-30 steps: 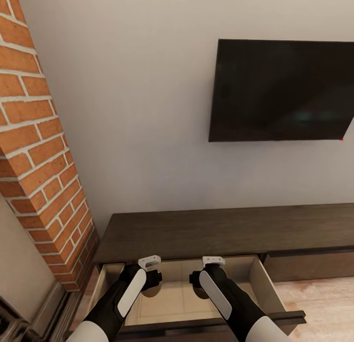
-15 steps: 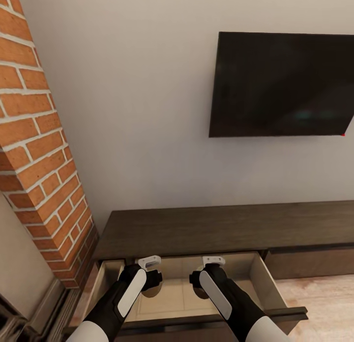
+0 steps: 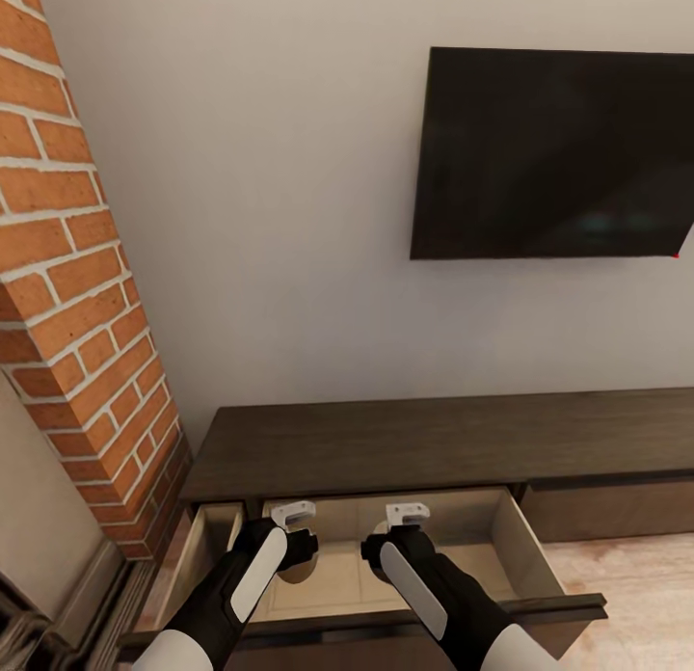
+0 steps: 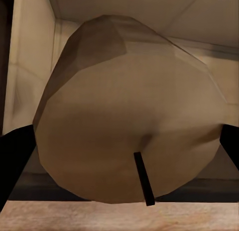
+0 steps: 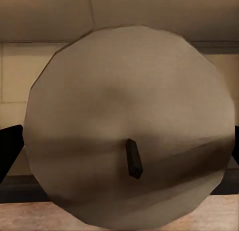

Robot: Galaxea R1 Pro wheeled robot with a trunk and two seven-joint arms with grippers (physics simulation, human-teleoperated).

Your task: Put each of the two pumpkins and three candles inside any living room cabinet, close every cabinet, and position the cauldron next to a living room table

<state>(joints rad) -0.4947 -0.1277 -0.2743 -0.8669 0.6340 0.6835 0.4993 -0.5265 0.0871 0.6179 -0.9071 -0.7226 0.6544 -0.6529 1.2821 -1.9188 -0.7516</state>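
Note:
The long dark brown cabinet (image 3: 434,444) stands against the wall with one drawer (image 3: 525,555) pulled open, its inside pale beige. Both my grippers hang over this drawer. My left gripper (image 3: 294,553) is shut on a tan candle (image 4: 124,121), which lies sideways with its wick end towards the wrist camera and black fingers (image 4: 12,159) at its sides. My right gripper (image 3: 384,558) is shut on a second tan candle (image 5: 129,121), its round wick end facing the camera. The pumpkins and the cauldron are out of view.
A black TV (image 3: 554,150) hangs on the wall above the cabinet. A red brick column (image 3: 77,295) rises close on the left. A closed drawer front (image 3: 607,507) lies to the right, with light wooden floor (image 3: 636,575) below it.
The head view has shifted, so the TV and cabinet sit higher in the picture. My right gripper has edged a little left, towards the left one. Both still hold their candles.

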